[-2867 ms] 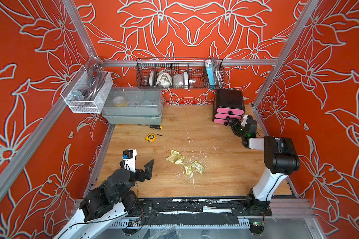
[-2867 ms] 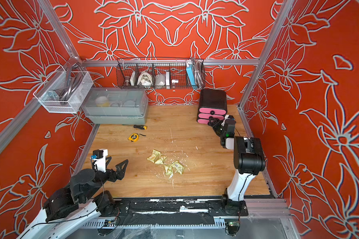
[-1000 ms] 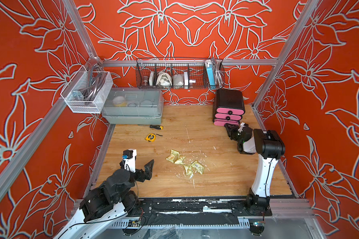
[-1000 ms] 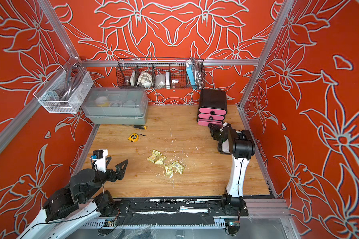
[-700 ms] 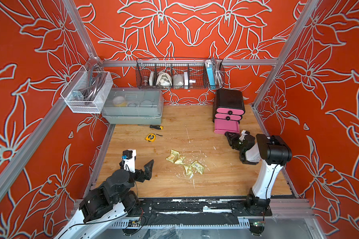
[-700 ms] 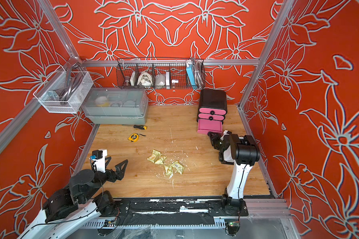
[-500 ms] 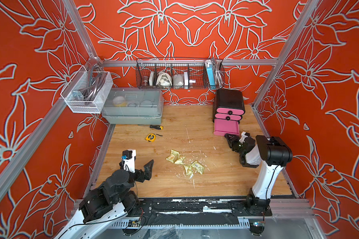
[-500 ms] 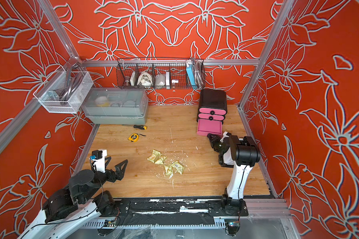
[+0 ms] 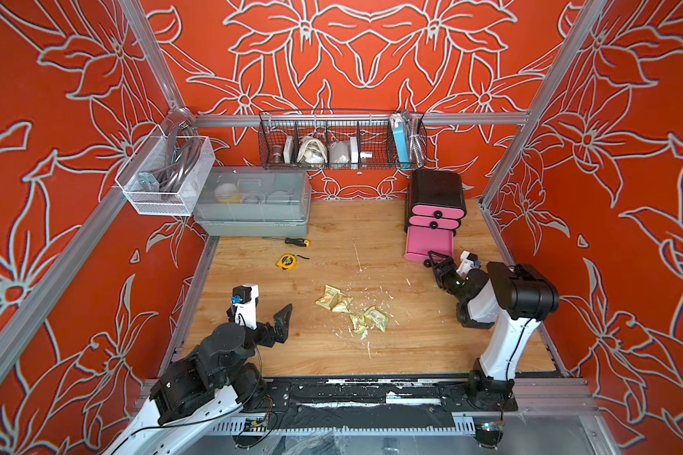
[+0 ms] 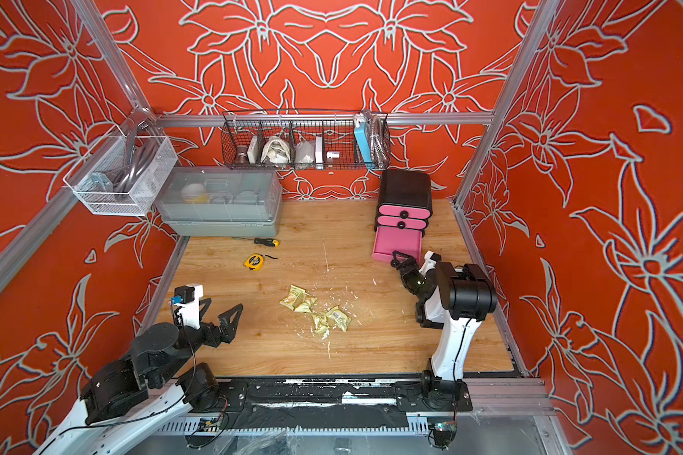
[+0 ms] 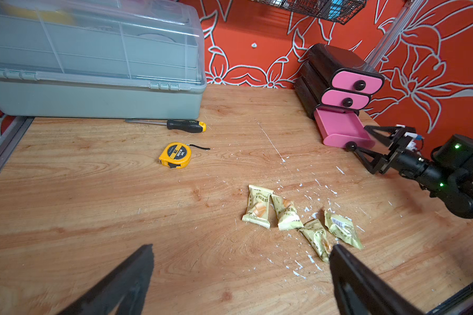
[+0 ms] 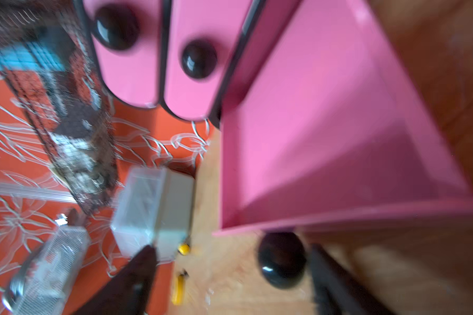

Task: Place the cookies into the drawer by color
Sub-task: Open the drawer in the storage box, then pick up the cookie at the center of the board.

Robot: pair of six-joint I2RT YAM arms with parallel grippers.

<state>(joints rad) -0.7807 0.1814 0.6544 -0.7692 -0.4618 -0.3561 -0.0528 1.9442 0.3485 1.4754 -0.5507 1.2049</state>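
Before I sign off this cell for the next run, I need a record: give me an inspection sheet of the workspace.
Surface: wooden table, scattered with white flecks.
Job's things: four yellow-green cookies loose mid-table; drawer chest at the back, its bottom drawer pulled out, nothing seen inside.
Clutter: tape measure, screwdriver, grey bin.
Grippers: left gripper open, empty; right gripper open, jaws either side of the bottom knob.
Cables: thin black wire by the left arm's base.
Surroundings: wire basket and mesh basket hung on the frame; red floral walls.
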